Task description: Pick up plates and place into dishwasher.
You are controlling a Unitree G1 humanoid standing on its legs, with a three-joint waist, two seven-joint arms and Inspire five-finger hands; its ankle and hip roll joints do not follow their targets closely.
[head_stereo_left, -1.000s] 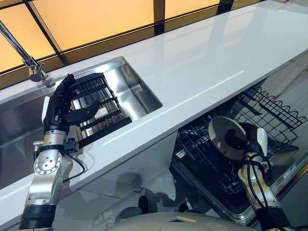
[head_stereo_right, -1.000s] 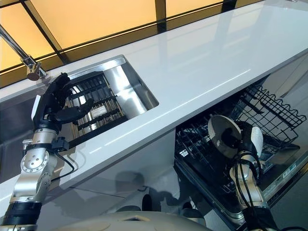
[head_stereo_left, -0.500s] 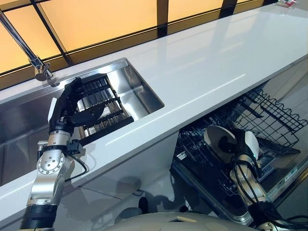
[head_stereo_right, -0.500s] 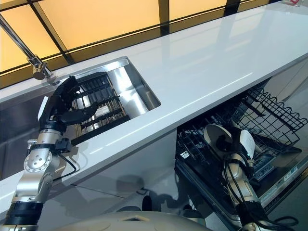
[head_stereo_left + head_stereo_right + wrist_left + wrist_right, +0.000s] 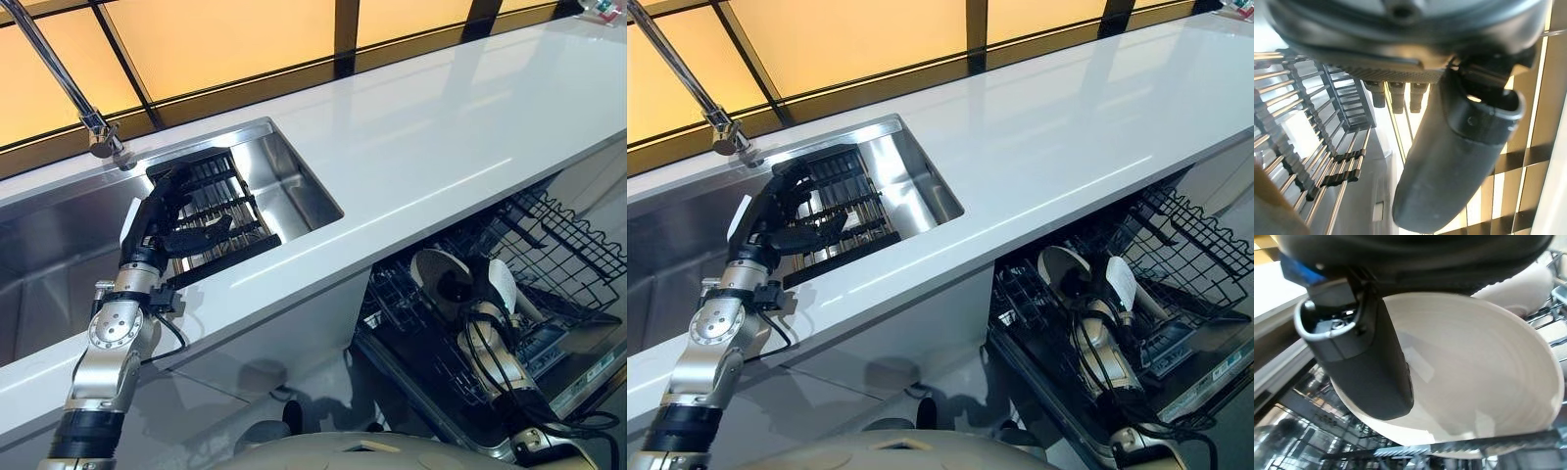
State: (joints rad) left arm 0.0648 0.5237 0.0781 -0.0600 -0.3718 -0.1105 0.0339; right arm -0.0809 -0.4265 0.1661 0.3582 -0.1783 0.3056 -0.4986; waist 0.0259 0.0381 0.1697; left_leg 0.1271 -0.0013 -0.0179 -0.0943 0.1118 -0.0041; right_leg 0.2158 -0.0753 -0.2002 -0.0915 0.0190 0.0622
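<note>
Now R hand [image 5: 482, 294] grips plate [image 5: 438, 279] on edge.

Both eye views looked down from the head at the counter [image 5: 411, 137], sink [image 5: 59, 245] and open dishwasher [image 5: 1176, 294], sharing nearly the whole scene from slightly offset spots. The left wrist view looked along the left hand [image 5: 1449, 161] from very close, toward the rack [image 5: 1308, 147] just past its fingers. The right wrist view sat equally close behind the right hand [image 5: 1366, 362], facing the plate [image 5: 1484, 382] against its thumb.
</note>
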